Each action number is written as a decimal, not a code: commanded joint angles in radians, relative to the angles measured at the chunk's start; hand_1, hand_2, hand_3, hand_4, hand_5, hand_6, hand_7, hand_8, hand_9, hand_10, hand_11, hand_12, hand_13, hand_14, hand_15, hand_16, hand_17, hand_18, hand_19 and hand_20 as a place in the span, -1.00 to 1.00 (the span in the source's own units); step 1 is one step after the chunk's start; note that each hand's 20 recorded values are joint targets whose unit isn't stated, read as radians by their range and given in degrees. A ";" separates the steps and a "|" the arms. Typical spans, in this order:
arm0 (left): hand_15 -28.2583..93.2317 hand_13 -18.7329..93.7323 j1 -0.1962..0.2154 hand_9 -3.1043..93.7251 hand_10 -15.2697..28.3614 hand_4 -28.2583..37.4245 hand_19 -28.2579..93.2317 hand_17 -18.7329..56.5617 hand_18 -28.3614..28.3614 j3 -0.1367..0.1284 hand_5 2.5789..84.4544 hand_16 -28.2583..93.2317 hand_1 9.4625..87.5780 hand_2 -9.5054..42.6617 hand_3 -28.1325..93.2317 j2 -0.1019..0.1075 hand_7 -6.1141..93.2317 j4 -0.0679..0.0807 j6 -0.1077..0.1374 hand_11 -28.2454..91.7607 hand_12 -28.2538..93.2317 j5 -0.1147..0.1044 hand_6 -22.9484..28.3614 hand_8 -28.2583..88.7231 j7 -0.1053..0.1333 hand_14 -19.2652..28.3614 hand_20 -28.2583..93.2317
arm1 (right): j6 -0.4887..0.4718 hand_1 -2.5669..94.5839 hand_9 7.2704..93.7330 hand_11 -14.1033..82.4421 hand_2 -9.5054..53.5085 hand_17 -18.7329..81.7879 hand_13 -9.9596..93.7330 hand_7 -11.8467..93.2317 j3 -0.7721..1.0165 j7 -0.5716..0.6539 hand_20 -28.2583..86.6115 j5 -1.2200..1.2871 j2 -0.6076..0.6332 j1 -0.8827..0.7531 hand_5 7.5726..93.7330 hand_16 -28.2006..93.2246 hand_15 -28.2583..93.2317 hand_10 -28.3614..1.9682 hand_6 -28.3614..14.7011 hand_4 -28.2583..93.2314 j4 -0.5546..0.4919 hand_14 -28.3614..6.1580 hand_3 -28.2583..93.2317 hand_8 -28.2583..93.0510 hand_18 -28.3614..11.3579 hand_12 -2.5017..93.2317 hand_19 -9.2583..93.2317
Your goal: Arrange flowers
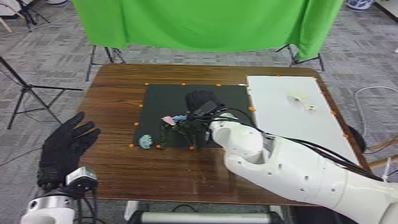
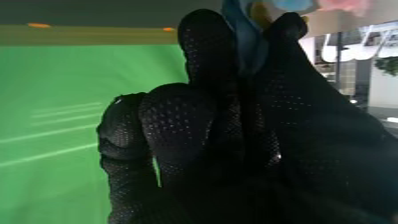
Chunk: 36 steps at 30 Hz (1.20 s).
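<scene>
Reaching for blue flower [image 2: 248,42], prob. | R robot hand [image 1: 202,102]: open around it, over blk mat [image 1: 163,95] | L robot hand [image 1: 67,142]: open, by desk [image 1: 129,175] L edge | pink flower [image 1: 169,120]: on mat, nr R | tip: grip light, lower slow, don't snag stems [image 1: 186,131]

1. We see a pink flower [image 1: 169,120] beside a blue flower [image 1: 179,118], over the dark mat [image 1: 160,95].
2. We see a pale-blue flower [image 1: 146,141] at its near-left corner.
3. We see white flowers [image 1: 309,107] on the white sheet [image 1: 280,127].
</scene>
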 commanded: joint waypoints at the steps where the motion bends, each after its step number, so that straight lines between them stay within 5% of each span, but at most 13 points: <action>1: 0.37 -0.18 -0.008 -0.18 0.60 -0.85 0.46 -0.69 0.87 0.001 -0.11 -0.69 -0.65 -0.43 0.82 0.006 -0.53 0.008 -0.015 -0.01 -0.36 0.005 0.28 -0.70 -0.013 0.91 -0.19 | 0.004 0.11 0.91 -0.28 -1.00 0.09 0.71 -0.18 -0.028 0.040 0.04 0.007 -0.025 0.019 0.66 -0.27 0.70 0.38 0.36 -1.00 0.013 0.38 0.84 -0.56 -0.65 -0.25 1.00; 10: 0.37 -0.18 -0.004 -0.18 0.60 -0.84 0.46 -0.69 0.88 -0.002 -0.11 -0.69 -0.65 -0.43 0.82 -0.001 -0.53 0.007 -0.019 -0.01 -0.36 0.011 0.28 -0.70 -0.026 0.91 -0.20 | -0.070 -0.01 0.78 -0.31 -1.00 0.01 0.59 -0.13 0.069 -0.005 -0.02 0.033 -0.027 -0.061 0.52 -0.29 0.73 0.32 0.32 -1.00 -0.005 0.30 0.88 -0.62 -0.63 -0.22 1.00; 18: 0.37 -0.18 -0.001 -0.18 0.60 -0.83 0.46 -0.68 0.87 -0.005 -0.11 -0.69 -0.64 -0.44 0.82 -0.003 -0.53 0.005 -0.020 -0.01 -0.36 0.013 0.28 -0.70 -0.032 0.91 -0.20 | -0.115 -0.19 0.40 0.04 -1.00 -0.06 0.47 -0.21 0.118 -0.016 -0.04 0.043 -0.022 -0.085 0.32 -0.33 0.78 0.07 0.24 -1.00 -0.026 0.19 0.99 -0.74 -0.65 -0.51 1.00; 25: 0.37 -0.18 0.006 -0.18 0.60 -0.83 0.46 -0.69 0.87 -0.003 -0.11 -0.69 -0.64 -0.44 0.82 -0.005 -0.53 0.003 -0.016 -0.01 -0.36 0.010 0.28 -0.71 -0.029 0.91 -0.20 | -0.155 -0.26 0.31 0.13 -1.00 -0.09 0.43 -0.22 0.155 -0.023 -0.03 0.026 -0.018 -0.109 0.27 -0.35 0.79 -0.08 0.22 -0.95 -0.044 0.14 1.00 -0.84 -0.66 -0.60 0.99; 28: 0.37 -0.18 0.014 -0.18 0.60 -0.83 0.46 -0.69 0.87 -0.002 -0.11 -0.69 -0.64 -0.44 0.82 -0.005 -0.53 0.001 -0.011 -0.01 -0.36 0.006 0.28 -0.71 -0.024 0.92 -0.20 | -0.125 -0.28 0.29 0.12 -0.99 -0.10 0.42 -0.23 0.152 -0.036 -0.03 0.039 0.009 -0.098 0.25 -0.35 0.79 -0.13 0.20 -0.95 -0.060 0.11 1.00 -0.84 -0.67 -0.61 0.99; 31: 0.37 -0.18 0.015 -0.18 0.60 -0.83 0.46 -0.69 0.87 0.000 -0.11 -0.69 -0.64 -0.44 0.82 -0.009 -0.53 0.003 -0.005 -0.01 -0.36 0.001 0.28 -0.71 -0.018 0.92 -0.20 | 0.015 -0.30 0.23 0.13 -0.98 -0.10 0.41 -0.23 0.072 -0.039 -0.03 0.081 0.091 -0.015 0.19 -0.36 0.80 -0.16 0.18 -0.94 -0.067 0.11 1.00 -0.83 -0.67 -0.62 0.98; 36: 0.37 -0.18 0.028 -0.18 0.60 -0.83 0.46 -0.69 0.87 -0.005 -0.11 -0.69 -0.64 -0.44 0.82 -0.003 -0.53 -0.007 0.002 -0.01 -0.36 -0.001 0.28 -0.71 -0.005 0.91 -0.20 | 0.041 -0.37 0.13 0.06 -0.95 -0.12 0.36 -0.23 0.198 -0.045 -0.03 0.126 0.221 -0.045 0.10 -0.37 0.80 -0.25 0.13 -0.92 -0.116 0.07 1.00 -0.84 -0.66 -0.65 0.97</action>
